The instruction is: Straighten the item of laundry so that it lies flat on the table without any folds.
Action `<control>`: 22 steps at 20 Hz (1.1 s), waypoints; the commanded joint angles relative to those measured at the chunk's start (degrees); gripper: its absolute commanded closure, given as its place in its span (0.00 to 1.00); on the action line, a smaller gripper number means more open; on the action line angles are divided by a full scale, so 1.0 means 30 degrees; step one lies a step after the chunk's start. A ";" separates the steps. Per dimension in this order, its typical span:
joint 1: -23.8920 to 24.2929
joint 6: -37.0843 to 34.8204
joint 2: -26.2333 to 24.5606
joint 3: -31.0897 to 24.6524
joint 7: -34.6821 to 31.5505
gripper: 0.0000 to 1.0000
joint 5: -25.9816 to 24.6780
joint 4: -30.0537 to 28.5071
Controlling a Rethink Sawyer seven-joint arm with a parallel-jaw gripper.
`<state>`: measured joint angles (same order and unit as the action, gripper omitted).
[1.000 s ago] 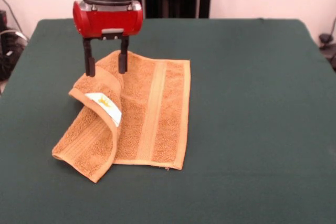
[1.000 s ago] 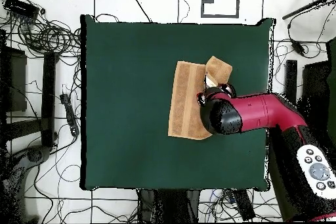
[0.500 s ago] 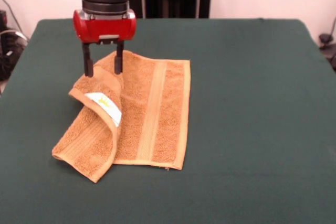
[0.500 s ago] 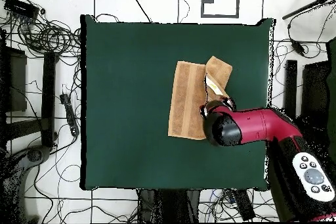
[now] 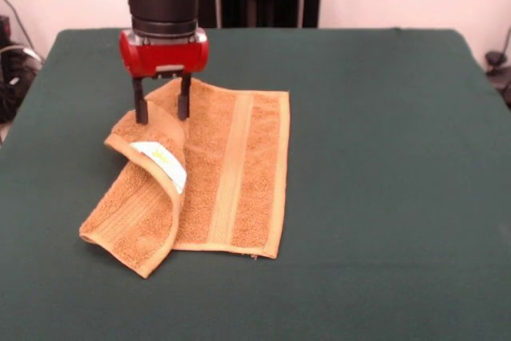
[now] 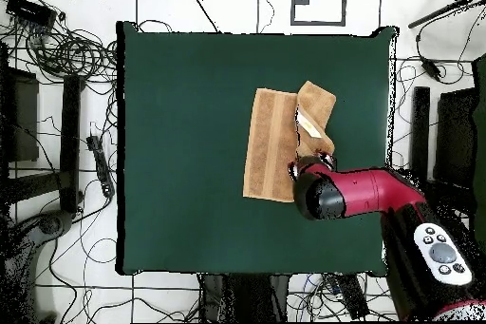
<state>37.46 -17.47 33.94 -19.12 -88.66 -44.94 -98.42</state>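
Note:
The orange-tan towel (image 5: 235, 169) lies on the green table (image 5: 383, 157) with its right part flat. Its left side is folded over itself into a raised flap (image 5: 144, 197), and a white label (image 5: 164, 161) shows on the fold. In the overhead view the towel (image 6: 269, 144) has this flap (image 6: 316, 109) at its right. My gripper (image 5: 163, 115) hangs open over the towel's far left corner, one finger (image 5: 141, 109) at the fold's top edge and the other over the flat cloth. Nothing is between the fingers. Whether the tips touch the cloth I cannot tell. The red arm (image 6: 356, 192) hides the gripper from above.
Cables and stands (image 6: 71, 102) lie on the floor around the table, off its edges. The robot's arm reaches in over the table's right side in the overhead view.
The gripper has come lower and drawn back towards the robot's base, staying open. The towel has not moved.

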 commanded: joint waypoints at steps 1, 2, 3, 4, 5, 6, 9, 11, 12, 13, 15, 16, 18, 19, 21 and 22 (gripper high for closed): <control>-0.0983 0.1780 -0.1472 0.0834 -0.3497 0.00 0.0390 -0.1074; -0.1005 0.1921 -0.1655 0.0940 -0.3452 0.00 0.0381 -0.0927; -0.1127 0.2081 -0.1818 0.1064 -0.3438 0.00 0.0347 -0.0741; -0.1249 0.2242 -0.1981 0.1187 -0.3425 0.00 0.0313 -0.0554; -0.1457 0.2329 -0.2141 0.1297 -0.3453 0.00 0.0367 -0.0329; -0.1484 0.2406 -0.2356 0.1334 -0.3337 0.00 0.0373 -0.0117; -0.1460 0.2315 -0.2933 0.1274 -0.2930 0.00 0.0566 0.0437; -0.1463 0.2590 -0.2937 0.1246 -0.2480 0.00 0.0278 0.0624; -0.1325 0.2492 -0.2956 0.1078 -0.2176 1.00 0.0390 0.0616; -0.1239 0.2329 -0.2947 0.0952 -0.2076 1.00 0.0481 0.0586; -0.1067 0.2002 -0.2931 0.0699 -0.1877 1.00 0.0661 0.0527; -0.1102 0.2173 -0.2853 0.0728 -0.1941 1.00 0.0666 0.0442; -0.1459 0.2206 -0.2649 0.1171 -0.2488 1.00 0.0970 0.0267; -0.1656 0.2308 -0.2510 0.1505 -0.2902 1.00 0.1188 0.0100; -0.1943 0.2486 -0.2245 0.2111 -0.3673 1.00 0.1666 -0.0351; -0.2046 0.2529 -0.2118 0.2329 -0.3850 1.00 0.1836 -0.0518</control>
<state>35.13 -9.78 28.61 -13.63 -88.66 -42.72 -97.95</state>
